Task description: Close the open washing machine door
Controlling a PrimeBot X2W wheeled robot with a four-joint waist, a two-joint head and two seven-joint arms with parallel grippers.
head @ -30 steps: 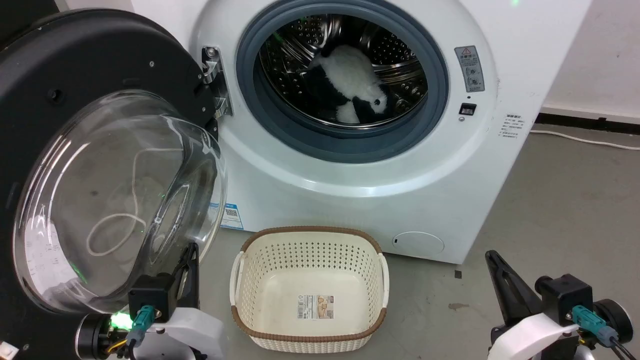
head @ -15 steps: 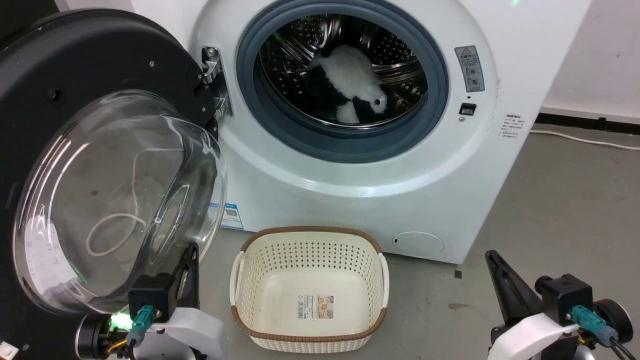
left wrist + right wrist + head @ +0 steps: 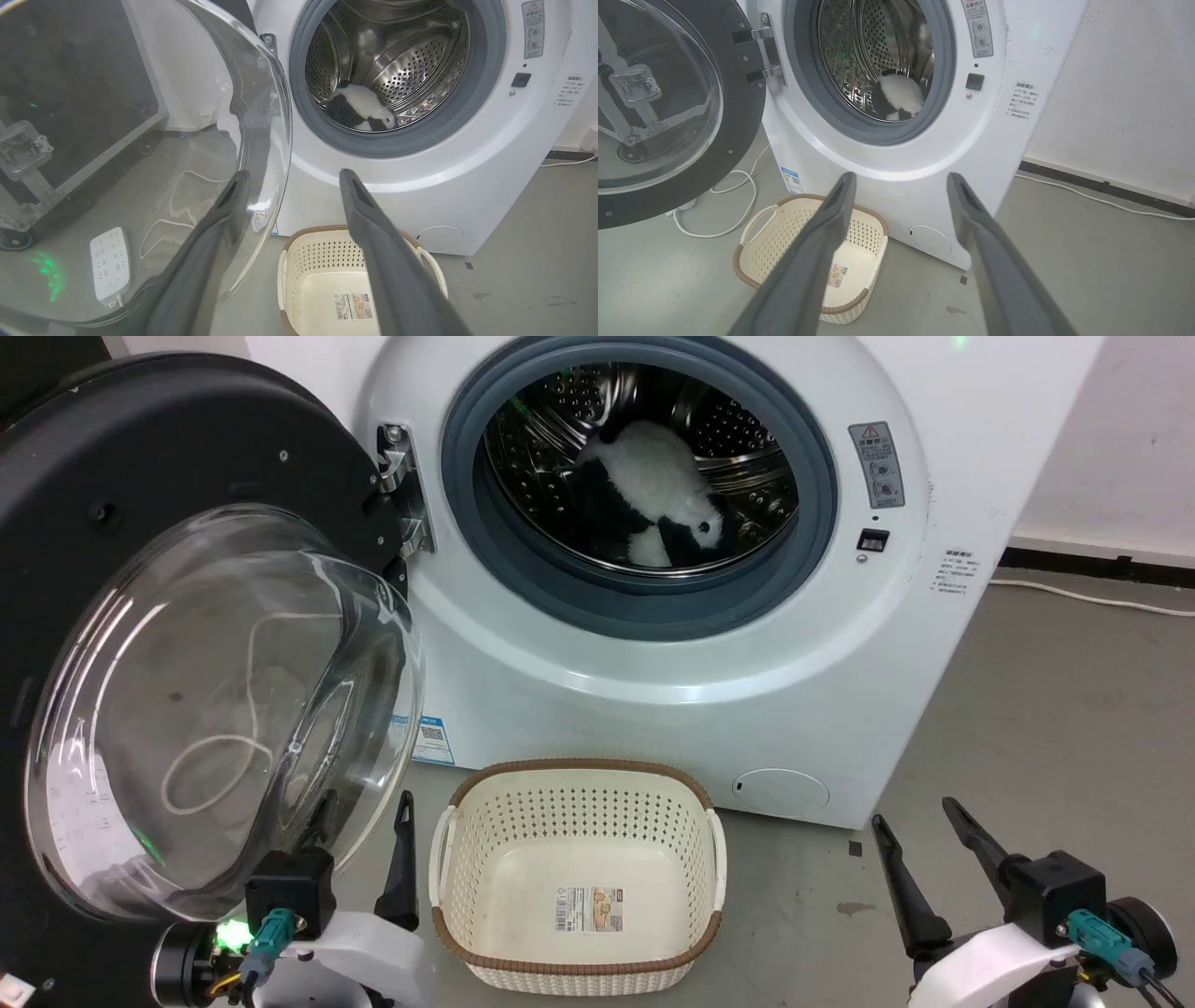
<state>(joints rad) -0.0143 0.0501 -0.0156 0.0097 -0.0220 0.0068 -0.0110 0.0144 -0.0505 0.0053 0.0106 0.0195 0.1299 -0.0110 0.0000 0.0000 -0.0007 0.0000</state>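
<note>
The washing machine door [image 3: 140, 439] hangs wide open at 9 o'clock of the washing machine [image 3: 597, 709], its glass bowl bulging outward. At 7 o'clock in the head view the left tool [image 3: 366, 803] is spread wide and empty, one finger overlapping the glass. At 5 o'clock the right tool [image 3: 913, 810] is also spread and empty. A cream basket [image 3: 579, 767] stands on the floor between them.
</note>
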